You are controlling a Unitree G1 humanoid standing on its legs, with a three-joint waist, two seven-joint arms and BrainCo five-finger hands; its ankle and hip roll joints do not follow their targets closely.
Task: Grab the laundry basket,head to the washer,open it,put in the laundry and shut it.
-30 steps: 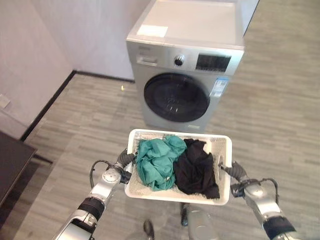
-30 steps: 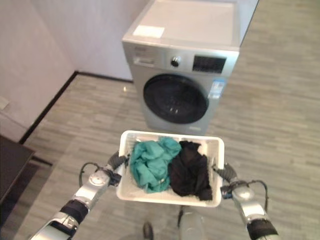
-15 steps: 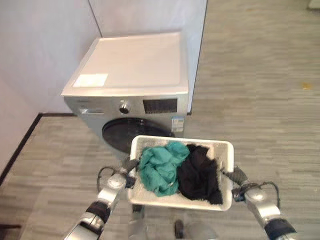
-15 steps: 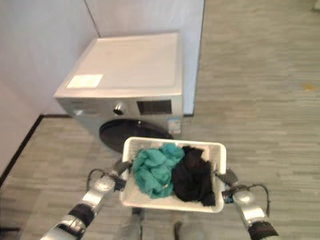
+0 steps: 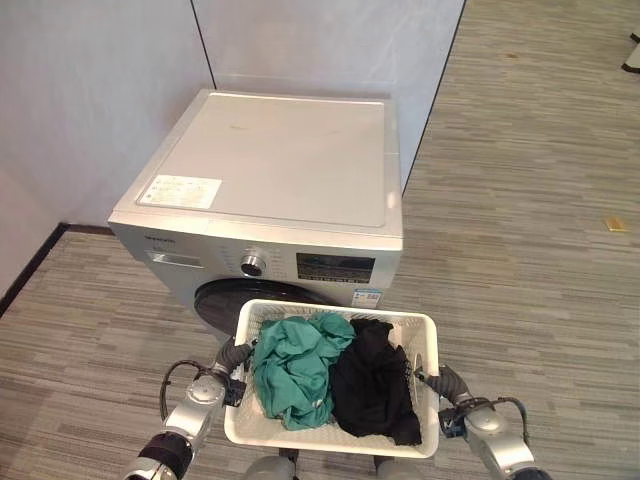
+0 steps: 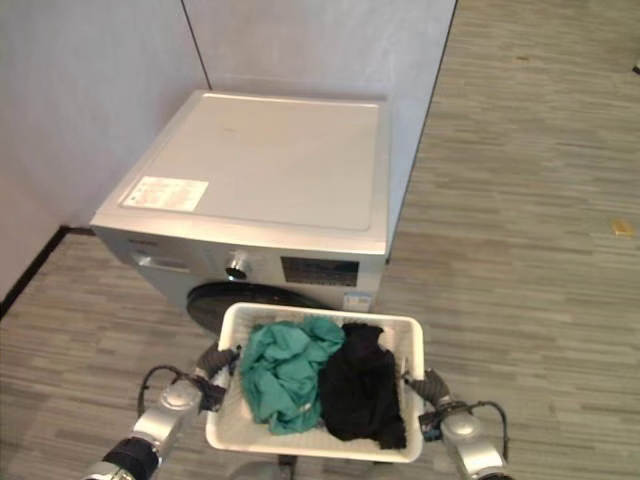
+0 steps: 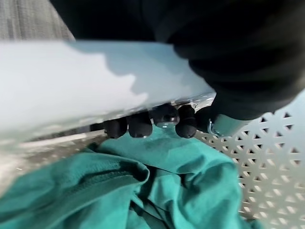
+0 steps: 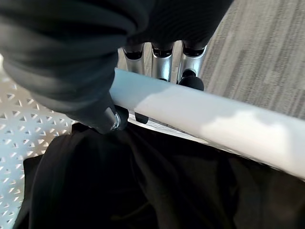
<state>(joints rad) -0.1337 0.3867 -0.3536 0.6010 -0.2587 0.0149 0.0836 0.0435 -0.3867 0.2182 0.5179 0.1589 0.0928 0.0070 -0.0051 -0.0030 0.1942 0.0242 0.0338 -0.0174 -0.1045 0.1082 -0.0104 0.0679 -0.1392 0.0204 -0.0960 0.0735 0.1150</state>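
A white perforated laundry basket hangs in front of me, carried between both hands. It holds a crumpled green cloth on the left and a black cloth on the right. My left hand is shut on the basket's left rim, fingertips curled under it. My right hand is shut on the right rim, fingers curled under it. The silver front-loading washer stands right behind the basket, its dark round door closed and partly hidden by the basket.
A white partition wall rises behind the washer and a light wall runs to its left. Grey wood-look floor stretches to the right, with a small yellow scrap lying on it.
The camera has come closer and looks down more steeply, so the washer's top takes up more of the view. The basket sits nearer the washer's front. Both hands keep their hold.
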